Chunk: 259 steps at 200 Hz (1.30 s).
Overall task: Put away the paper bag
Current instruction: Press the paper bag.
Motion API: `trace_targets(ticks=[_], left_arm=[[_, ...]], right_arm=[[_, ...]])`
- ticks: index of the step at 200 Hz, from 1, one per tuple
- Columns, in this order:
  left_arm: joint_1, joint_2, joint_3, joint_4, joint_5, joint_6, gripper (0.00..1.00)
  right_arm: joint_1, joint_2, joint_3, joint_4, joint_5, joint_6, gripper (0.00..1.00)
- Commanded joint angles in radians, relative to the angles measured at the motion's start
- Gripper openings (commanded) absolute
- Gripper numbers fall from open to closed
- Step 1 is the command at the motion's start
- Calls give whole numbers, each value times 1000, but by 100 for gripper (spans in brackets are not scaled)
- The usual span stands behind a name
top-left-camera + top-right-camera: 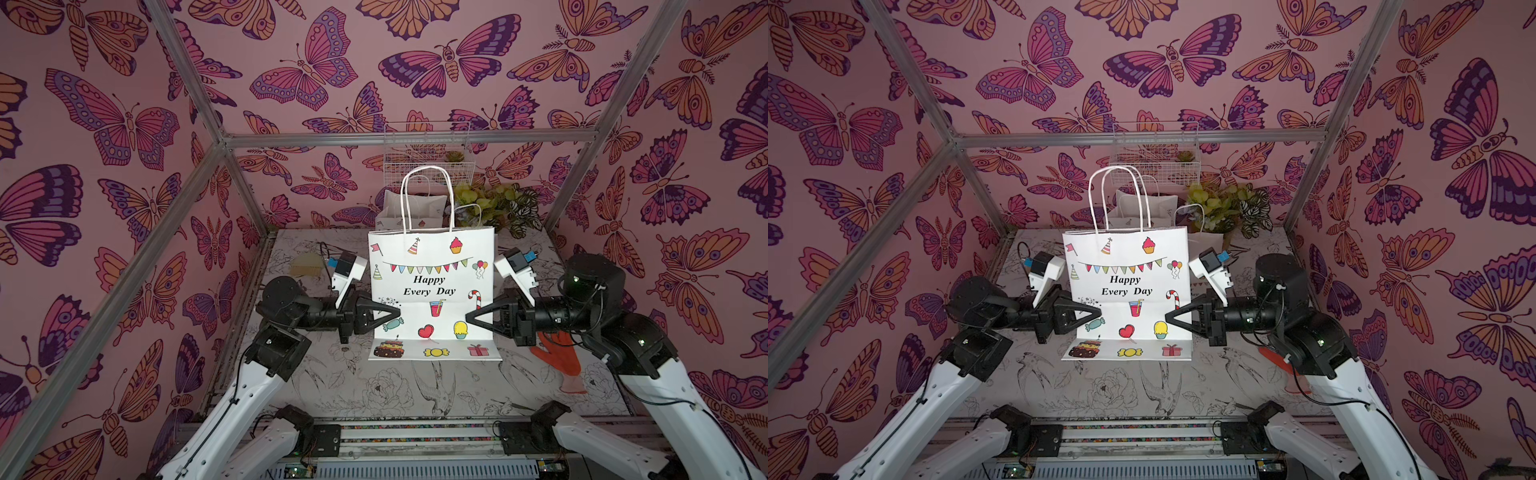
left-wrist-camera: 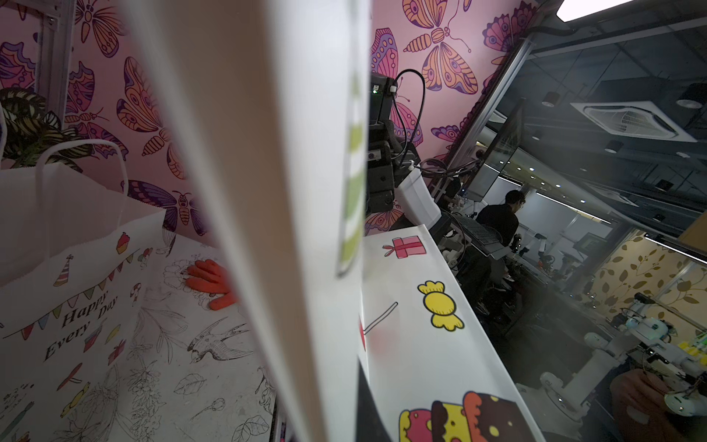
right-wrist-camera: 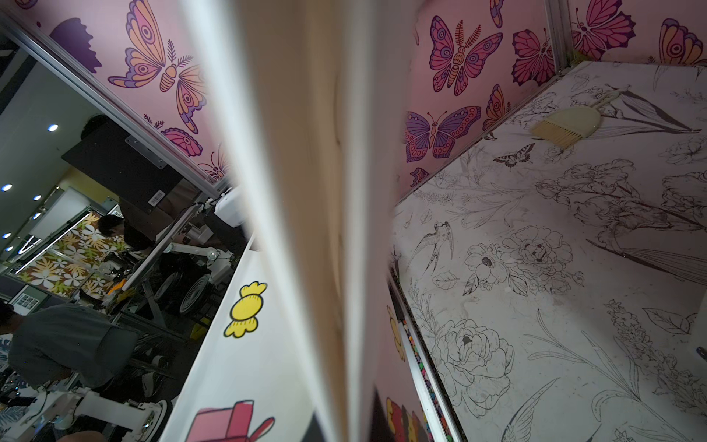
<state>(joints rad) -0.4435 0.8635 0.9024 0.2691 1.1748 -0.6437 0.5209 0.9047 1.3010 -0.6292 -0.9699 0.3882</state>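
The white paper bag (image 1: 432, 286) printed "Happy Every Day" is held up in the air, upright and flattened, above the table's middle in both top views (image 1: 1129, 286). Its bottom flap is folded toward the front and its handles point up. My left gripper (image 1: 397, 311) is pinched on the bag's left edge, and my right gripper (image 1: 468, 318) is shut on its right edge at about the same height. In the left wrist view the bag's edge (image 2: 275, 153) runs straight through the jaws beside a dark finger (image 2: 367, 409). The right wrist view shows the same, with the bag (image 3: 306, 153) filling the centre.
Another printed paper bag (image 1: 411, 212) stands behind, by a leafy plant (image 1: 498, 203) under a wire basket (image 1: 428, 153) on the back wall. An orange glove (image 1: 559, 357) lies at the right under my right arm. A small brush (image 1: 307, 266) lies at the back left.
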Motion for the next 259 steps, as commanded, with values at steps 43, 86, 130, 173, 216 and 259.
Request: trace_targets(ticks=[43,86,130,173,216,259], left_arm=[[3,-12,-12,54,66,2,33],[0,0,-20,56,95,5,34],[-4,-2,-23,55,112,8,23],[-7,-6,-23,55,112,16,9],[-10,2,-20,55,118,21,0],[-12,8,-20,57,105,25,0]], right_arm=[[8,-12,44,-2,11,2,0],[7,-1,68,44,5,25,0],[7,0,78,68,17,34,0],[8,23,90,30,51,6,0],[8,40,123,25,70,-13,24],[7,114,237,34,73,-28,18]])
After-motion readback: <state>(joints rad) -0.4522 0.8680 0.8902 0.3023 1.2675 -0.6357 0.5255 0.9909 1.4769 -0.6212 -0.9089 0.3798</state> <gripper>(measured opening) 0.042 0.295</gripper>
